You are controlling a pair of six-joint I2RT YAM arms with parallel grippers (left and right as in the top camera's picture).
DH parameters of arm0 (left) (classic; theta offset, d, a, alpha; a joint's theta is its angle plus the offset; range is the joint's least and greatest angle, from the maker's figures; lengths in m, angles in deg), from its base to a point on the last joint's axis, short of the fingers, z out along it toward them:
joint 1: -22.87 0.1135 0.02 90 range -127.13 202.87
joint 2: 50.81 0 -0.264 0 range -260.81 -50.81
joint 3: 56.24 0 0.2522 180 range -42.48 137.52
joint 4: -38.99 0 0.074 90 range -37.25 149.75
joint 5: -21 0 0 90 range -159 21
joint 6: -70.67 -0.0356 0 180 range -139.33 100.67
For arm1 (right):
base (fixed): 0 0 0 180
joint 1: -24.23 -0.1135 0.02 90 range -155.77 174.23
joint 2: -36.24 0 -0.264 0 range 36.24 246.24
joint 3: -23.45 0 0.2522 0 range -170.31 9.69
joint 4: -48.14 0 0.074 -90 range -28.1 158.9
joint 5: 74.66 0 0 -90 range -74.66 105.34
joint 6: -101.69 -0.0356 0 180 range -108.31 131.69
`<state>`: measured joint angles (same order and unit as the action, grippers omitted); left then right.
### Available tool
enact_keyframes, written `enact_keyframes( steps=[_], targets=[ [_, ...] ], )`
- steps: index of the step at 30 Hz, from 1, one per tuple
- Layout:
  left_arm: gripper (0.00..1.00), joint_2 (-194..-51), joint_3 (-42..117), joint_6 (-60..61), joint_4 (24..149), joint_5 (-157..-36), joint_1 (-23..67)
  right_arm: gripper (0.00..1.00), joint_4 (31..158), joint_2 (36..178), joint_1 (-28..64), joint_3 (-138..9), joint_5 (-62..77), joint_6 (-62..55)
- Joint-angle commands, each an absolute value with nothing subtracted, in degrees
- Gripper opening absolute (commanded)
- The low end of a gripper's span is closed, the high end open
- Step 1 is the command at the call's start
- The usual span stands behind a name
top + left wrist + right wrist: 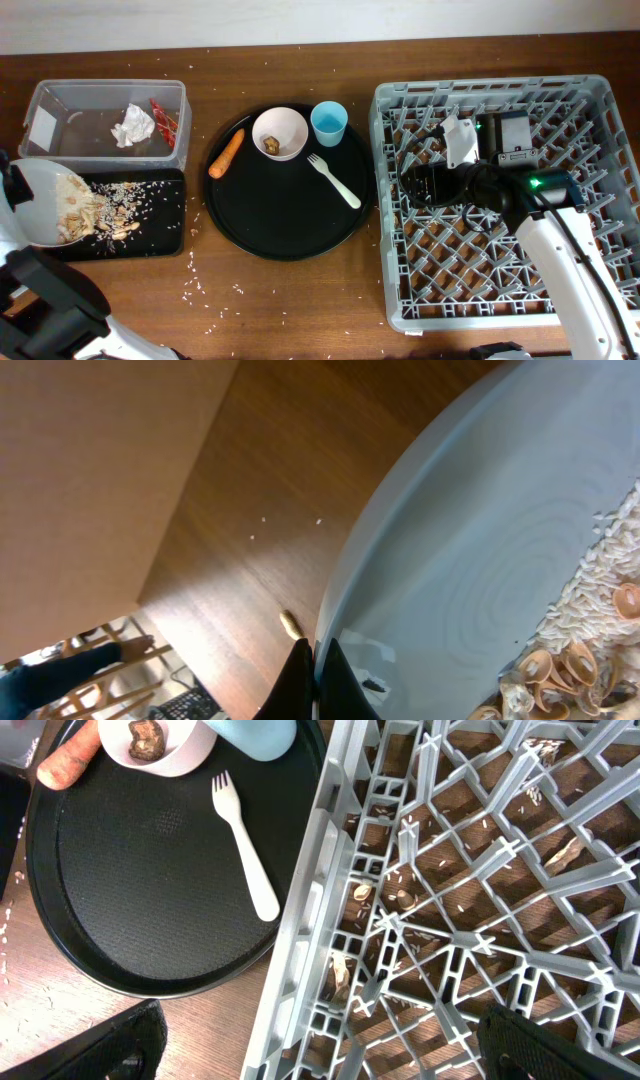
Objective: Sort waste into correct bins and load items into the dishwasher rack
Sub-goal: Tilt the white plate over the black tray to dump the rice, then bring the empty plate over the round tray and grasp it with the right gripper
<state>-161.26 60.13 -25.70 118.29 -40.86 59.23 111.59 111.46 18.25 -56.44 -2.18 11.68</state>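
While left end effector [318, 672] clamps bowl [40, 192] over black bin [166, 240] at frame left, fork [335, 181] lies on round tray [270, 222], left of wide-open right end effector [415, 186], the nearer arm; axis upper-left to lower-right.

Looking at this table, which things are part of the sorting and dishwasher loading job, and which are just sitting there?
Part of the job: clear tub, crumpled napkin, red wrapper, black rectangular tray, grey-green bowl, rice and scraps, carrot, small white bowl, blue cup, white plastic fork, dishwasher rack.
Just there: round black tray, wooden table.
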Motion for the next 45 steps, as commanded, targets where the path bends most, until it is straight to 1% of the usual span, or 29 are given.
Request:
enact_keyframes(
  steps=[1,3,8,12,17,28,32,34,37,43,45],
  targets=[
    [0.0,-158.53,61.4,-24.95,118.92,-34.34,56.58,0.98,111.41,111.57,18.64,-57.4,-1.52,11.48],
    [0.01,-157.89,61.4,-24.98,118.95,-29.69,54.18,0.98,111.43,111.57,18.64,-57.4,-1.52,11.48],
    [0.01,-157.78,61.4,-25.0,120.24,-24.12,51.45,0.98,111.43,111.57,18.64,-57.4,-1.52,11.51],
    [0.0,-157.57,61.4,-24.98,122.03,-23.48,50.72,0.98,111.43,111.57,18.64,-57.4,-1.52,11.51],
    [0.0,-157.5,61.4,-24.98,124.37,-18.06,48.74,0.98,111.43,111.57,18.64,-57.4,-1.52,11.51],
    [0.0,-157.48,61.4,-25.0,124.61,-0.69,41.13,0.99,111.41,111.57,18.64,-57.4,-1.52,11.51],
    [0.0,-157.48,61.4,-25.04,124.37,7.6,36.71,0.99,111.39,111.57,18.64,-57.4,-1.52,11.51],
    [0.0,-157.48,61.4,-25.22,124.37,7.62,35.18,0.98,111.39,111.57,18.64,-57.4,-1.5,11.51],
    [0.0,-157.48,61.4,-25.22,124.41,12.08,32.85,0.98,111.41,111.57,18.64,-57.4,-1.5,11.51],
    [0.0,-157.48,61.4,-25.17,125.7,11.84,27.67,0.98,111.43,111.57,18.64,-57.4,-1.52,11.51],
    [0.0,-157.48,61.4,-25.19,126.27,9.5,26.22,0.98,111.5,111.57,18.64,-57.4,-1.5,11.51]
  ],
)
